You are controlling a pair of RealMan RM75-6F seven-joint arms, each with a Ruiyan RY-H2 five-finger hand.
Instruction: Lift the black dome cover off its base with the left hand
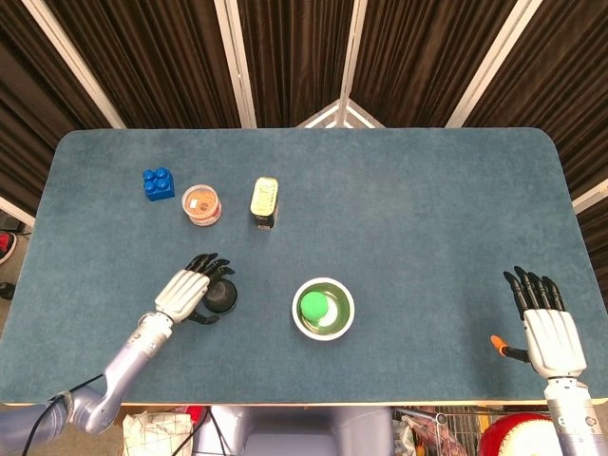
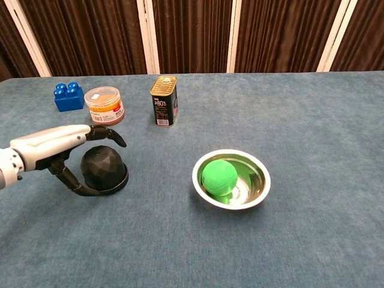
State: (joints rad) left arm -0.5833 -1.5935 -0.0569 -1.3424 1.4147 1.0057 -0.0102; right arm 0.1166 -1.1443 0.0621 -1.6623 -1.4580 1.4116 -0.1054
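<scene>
The dome cover [image 2: 104,168] sits unlifted on its base; the left hand [image 2: 57,147] arches over it, fingers spread, gripping nothing; grasp and lift remain.

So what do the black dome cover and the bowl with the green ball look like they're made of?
Black dome cover: probably matte plastic or rubber, with flat facets and dull, soft highlights. Bowl: polished metal, likely steel, since its inner wall mirrors the green ball. The ball looks like matte rubber or foam, slightly grainy, with no shine.
</scene>
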